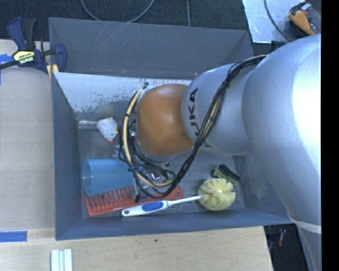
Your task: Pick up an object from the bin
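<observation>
My gripper (147, 177) is low in the bin's front middle, mostly hidden under the arm's orange dome and cables. Just to its left a light blue cup (103, 175) lies on its side. A red brush (109, 201) lies in front of the cup, with the gripper's lower end at the brush's right end. The yellow scrubber's white handle with a blue grip (157, 206) lies along the front wall, just below the gripper.
A yellow pom-like scrubber (217, 193) sits at the front right, with a small dark and yellow item (226, 173) behind it. A white thing with a red spot (107, 128) lies at the back left. The arm covers the bin's right half.
</observation>
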Tool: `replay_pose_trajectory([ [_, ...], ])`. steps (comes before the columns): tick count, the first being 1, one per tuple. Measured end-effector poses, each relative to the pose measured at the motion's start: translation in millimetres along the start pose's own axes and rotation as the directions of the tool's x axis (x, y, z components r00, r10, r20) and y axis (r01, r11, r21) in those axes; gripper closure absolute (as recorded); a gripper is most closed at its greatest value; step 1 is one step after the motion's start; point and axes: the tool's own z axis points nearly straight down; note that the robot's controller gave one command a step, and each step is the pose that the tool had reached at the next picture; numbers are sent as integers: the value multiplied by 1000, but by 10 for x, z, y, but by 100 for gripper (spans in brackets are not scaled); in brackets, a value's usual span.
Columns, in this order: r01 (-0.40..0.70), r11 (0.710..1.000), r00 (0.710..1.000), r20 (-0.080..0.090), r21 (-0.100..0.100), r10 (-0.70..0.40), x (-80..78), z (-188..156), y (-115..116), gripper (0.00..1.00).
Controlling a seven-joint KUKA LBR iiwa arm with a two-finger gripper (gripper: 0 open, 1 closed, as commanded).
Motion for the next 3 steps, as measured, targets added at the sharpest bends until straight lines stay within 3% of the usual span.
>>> replay_pose_trajectory([
  [1,-68,998,998,-4,-1,68,-152,-92,-30,0],
  [2,-90,996,996,0,-1,90,66,42,-189,0],
  [3,-397,918,918,8,-1,397,413,-50,191,100],
])
